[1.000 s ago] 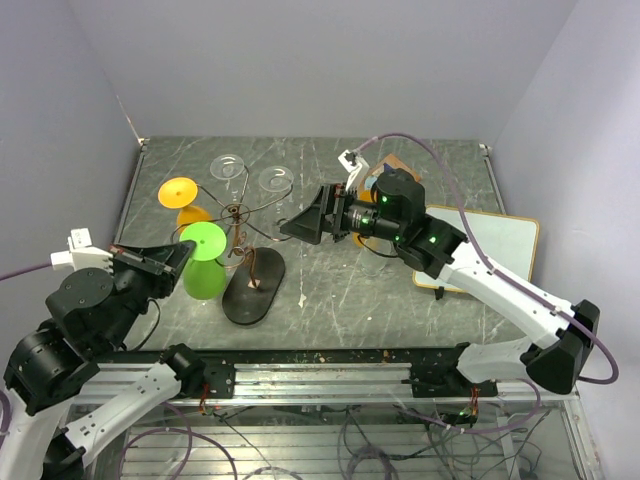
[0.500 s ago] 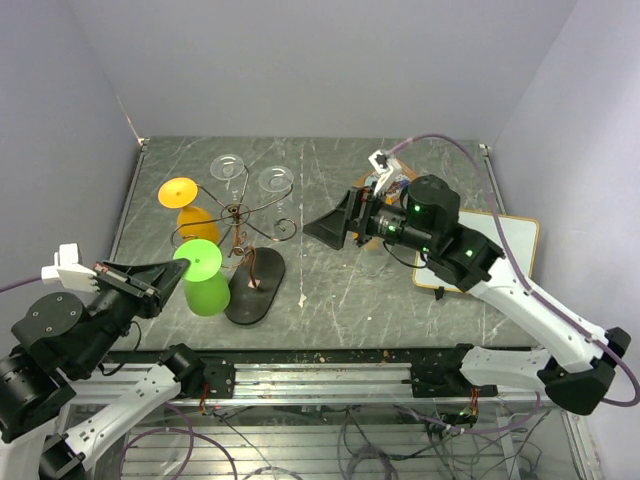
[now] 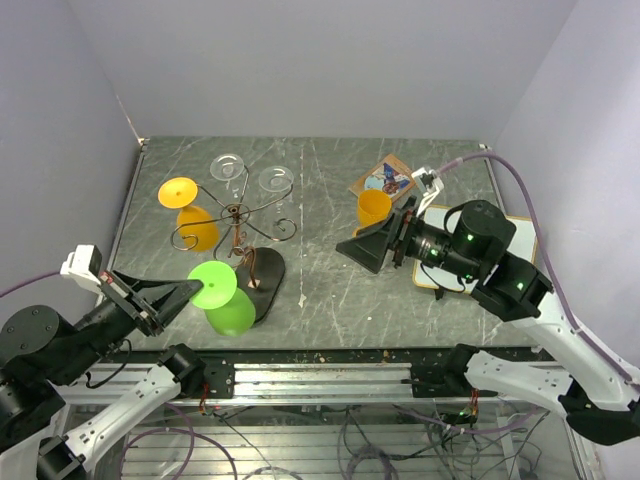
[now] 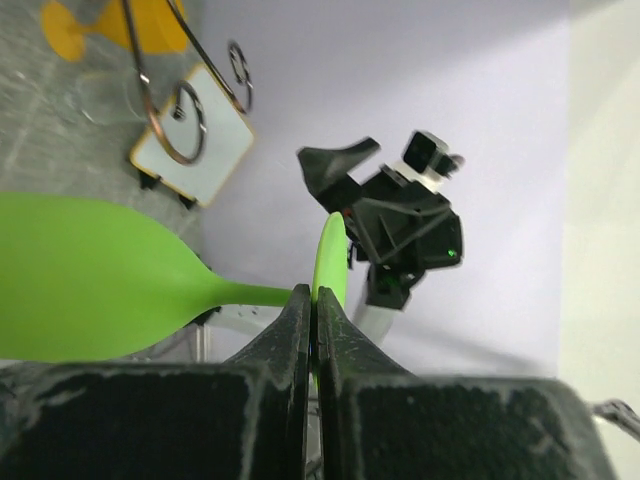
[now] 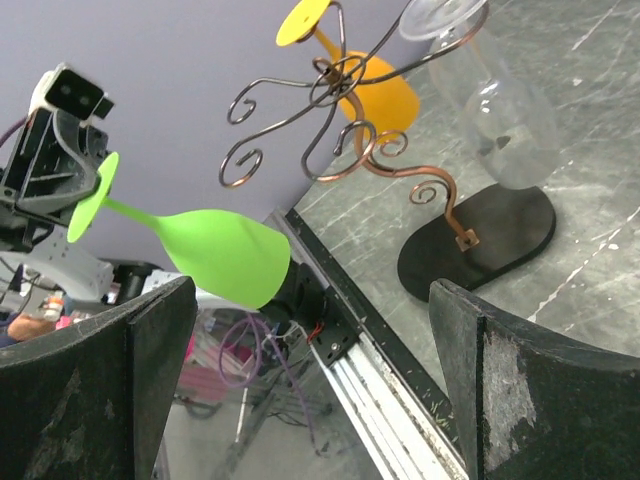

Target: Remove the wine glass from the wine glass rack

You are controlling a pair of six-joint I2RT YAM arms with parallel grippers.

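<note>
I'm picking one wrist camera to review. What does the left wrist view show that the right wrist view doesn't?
Left wrist only: the white board and the right arm's camera. Right wrist only: the base of the rack and the left arm's camera. Both: the green glass, its foot in the shut left gripper, the orange glass and the rack's curls.

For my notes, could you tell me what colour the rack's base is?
Black base, clearest in the right wrist view.

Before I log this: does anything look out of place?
Only the green wine glass: it is off the wine glass rack, upside down in the air, pinched by its foot in the left end effector. Nothing looks spilled.
</note>
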